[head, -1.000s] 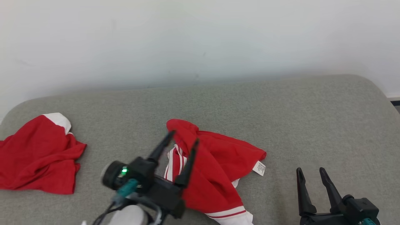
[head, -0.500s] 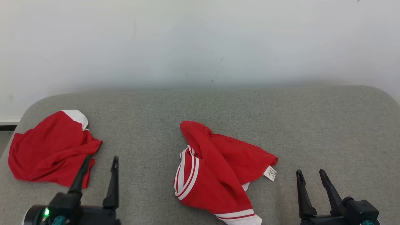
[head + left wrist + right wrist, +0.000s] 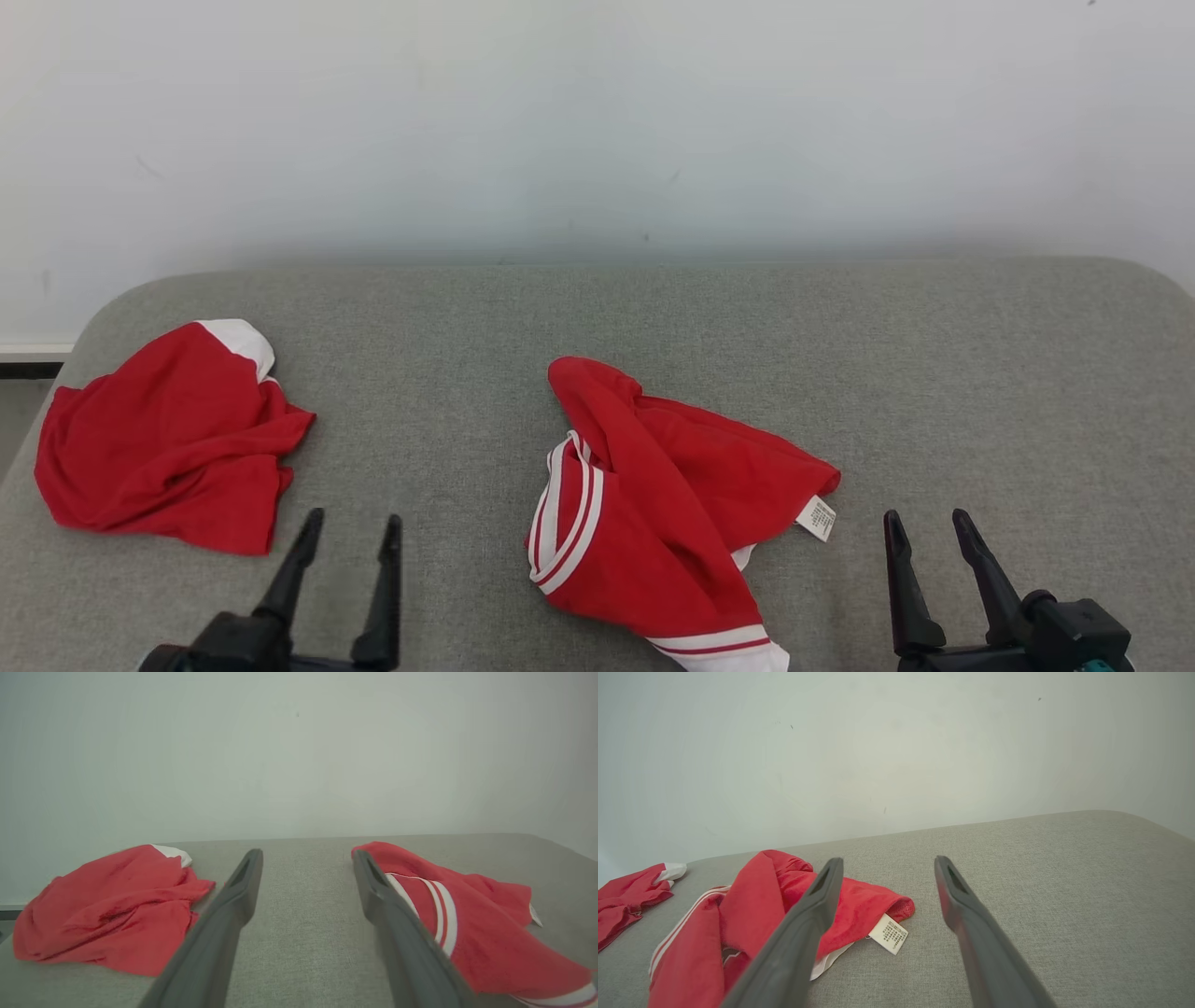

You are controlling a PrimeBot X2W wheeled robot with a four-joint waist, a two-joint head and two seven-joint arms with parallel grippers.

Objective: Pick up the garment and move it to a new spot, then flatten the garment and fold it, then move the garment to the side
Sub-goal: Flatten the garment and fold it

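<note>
- Now I'm holding my left gripper point(image 3: 356, 515) low over the cushion point(image 3: 709, 317), pointing forward, jaws spread and empty.
- I'm holding my right gripper point(image 3: 925, 512) likewise, jaws released, just right of the garment point(image 3: 653, 523).

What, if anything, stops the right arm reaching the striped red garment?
Likely nothing, so yes: its jaws stand open just right of the striped garment, with bare grey cushion between them.

Left end effector point(image 3: 355, 516) has drawn back from the striped garment point(image 3: 653, 523).
</note>
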